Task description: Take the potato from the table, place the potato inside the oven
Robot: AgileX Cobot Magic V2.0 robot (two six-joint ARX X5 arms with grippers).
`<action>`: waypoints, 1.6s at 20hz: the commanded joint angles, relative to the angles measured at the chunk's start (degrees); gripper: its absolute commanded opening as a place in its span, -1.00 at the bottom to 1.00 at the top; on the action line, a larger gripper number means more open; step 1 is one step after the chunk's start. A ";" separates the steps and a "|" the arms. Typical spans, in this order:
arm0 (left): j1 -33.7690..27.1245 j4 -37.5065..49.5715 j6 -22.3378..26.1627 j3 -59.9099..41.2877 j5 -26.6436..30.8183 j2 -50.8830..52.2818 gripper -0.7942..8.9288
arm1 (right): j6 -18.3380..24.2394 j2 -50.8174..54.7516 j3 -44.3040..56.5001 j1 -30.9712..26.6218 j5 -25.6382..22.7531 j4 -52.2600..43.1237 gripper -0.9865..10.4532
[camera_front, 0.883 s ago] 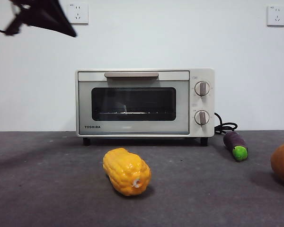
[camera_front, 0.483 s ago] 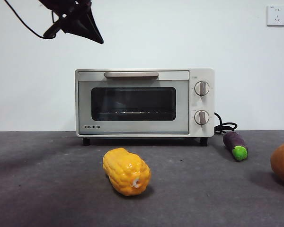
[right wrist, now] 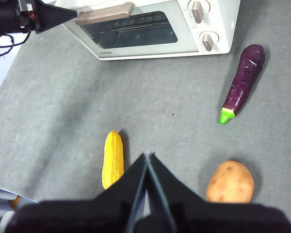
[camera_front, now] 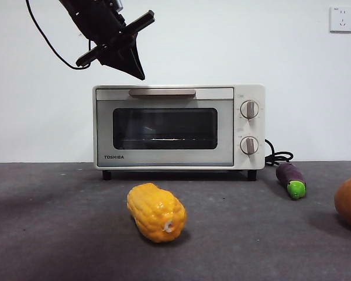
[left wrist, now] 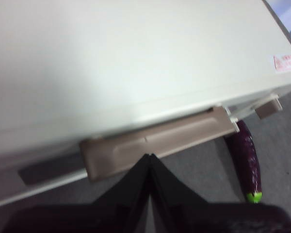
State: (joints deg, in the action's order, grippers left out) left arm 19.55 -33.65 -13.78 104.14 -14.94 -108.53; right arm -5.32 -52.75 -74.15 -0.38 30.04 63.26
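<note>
- Two grippers in view. Left gripper [camera_front: 141, 75] hangs above the oven [camera_front: 178, 127], its tip just over the left part of the beige bar handle [camera_front: 162, 92]; jaws pressed together, nothing held.
- Left wrist view: the closed tip [left wrist: 150, 156] sits right in front of the handle [left wrist: 160, 141], cream top of the oven [left wrist: 126, 63] filling the background. Contact with the handle cannot be confirmed.
- Right gripper [right wrist: 147, 155] is high over the tabletop [right wrist: 58, 107], jaws together, empty.
- Potato [right wrist: 230, 182] lies on the tabletop, well in front of the oven, toward the knob side; in the front view it is cut by the right edge [camera_front: 350, 201].
- Oven door shut; dark glass [camera_front: 165, 128] intact in frame.
- Corn cob [camera_front: 156, 211] lies on the tabletop in front of the oven, apart from the potato.
- Eggplant [camera_front: 291, 179] lies near the oven's knob-side corner, green tip pointing away from the oven, beside the black cord [camera_front: 278, 157].
</note>
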 commanded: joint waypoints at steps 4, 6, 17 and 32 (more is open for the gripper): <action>0.44 2.71 1.60 -0.09 1.18 -1.95 -0.85 | 0.44 0.00 -0.22 0.04 0.22 -0.17 -0.83; 0.44 3.19 1.97 -0.09 1.22 -2.93 -0.85 | 0.44 -0.28 -0.22 0.04 0.22 -0.15 -0.83; 0.72 -0.72 5.70 -0.09 1.77 -5.07 -0.85 | 0.52 -2.67 -0.22 0.04 0.20 -0.17 -0.83; 6.86 -14.45 13.62 -0.11 14.19 -5.07 -0.85 | 5.46 -1.53 -0.22 0.04 0.20 9.03 -0.83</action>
State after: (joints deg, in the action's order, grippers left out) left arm 26.61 -47.53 -1.04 106.00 -2.17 -110.45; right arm -1.78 -54.74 -74.15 -0.38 30.02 72.44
